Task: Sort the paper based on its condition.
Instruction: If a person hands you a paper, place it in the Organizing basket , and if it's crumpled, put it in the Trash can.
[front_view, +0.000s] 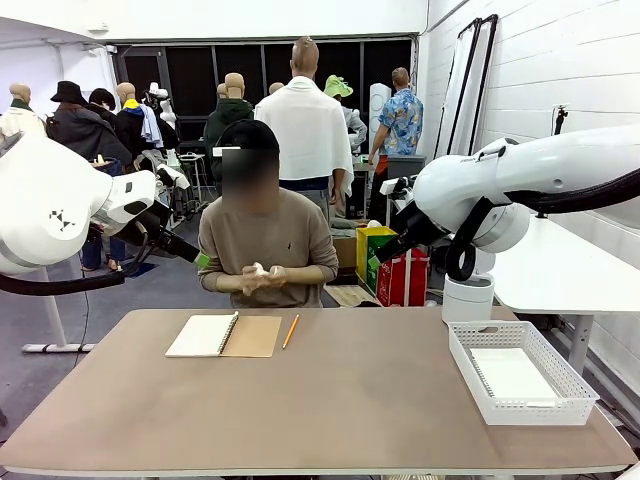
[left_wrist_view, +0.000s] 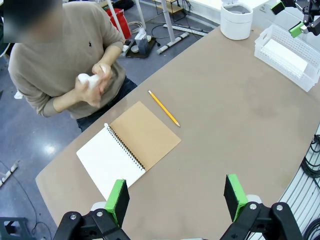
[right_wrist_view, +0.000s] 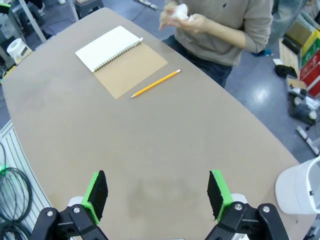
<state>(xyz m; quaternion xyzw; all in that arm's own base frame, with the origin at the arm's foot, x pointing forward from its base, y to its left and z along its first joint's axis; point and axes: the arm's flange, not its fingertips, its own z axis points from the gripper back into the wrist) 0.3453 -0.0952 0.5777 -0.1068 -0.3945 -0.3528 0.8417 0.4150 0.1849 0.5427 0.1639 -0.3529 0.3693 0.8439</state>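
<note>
Across the brown table (front_view: 330, 400), well ahead of both sets of jaws, a person in a beige sweater (front_view: 265, 245) is seated, and a white piece of paper (left_wrist_view: 86, 80) is being crumpled between the person's hands (front_view: 258, 278). Both white arms are held above the table. The left gripper (left_wrist_view: 176, 197) is seen with its jaws spread wide and nothing between them; the right gripper (right_wrist_view: 157, 192) is likewise released and empty. Beyond the left jaws, an open spiral notebook (left_wrist_view: 127, 147) is laid flat, its white page and brown kraft cover turned up, with a yellow pencil (left_wrist_view: 163, 108) just beside the cover. In the front view a white lattice basket (front_view: 520, 375) is placed at the table's right end, under the right arm, and a flat white sheet (front_view: 512, 372) is seen lying inside it. Past the basket, a white cylindrical bin (front_view: 468, 298) is set at the table's edge.
</note>
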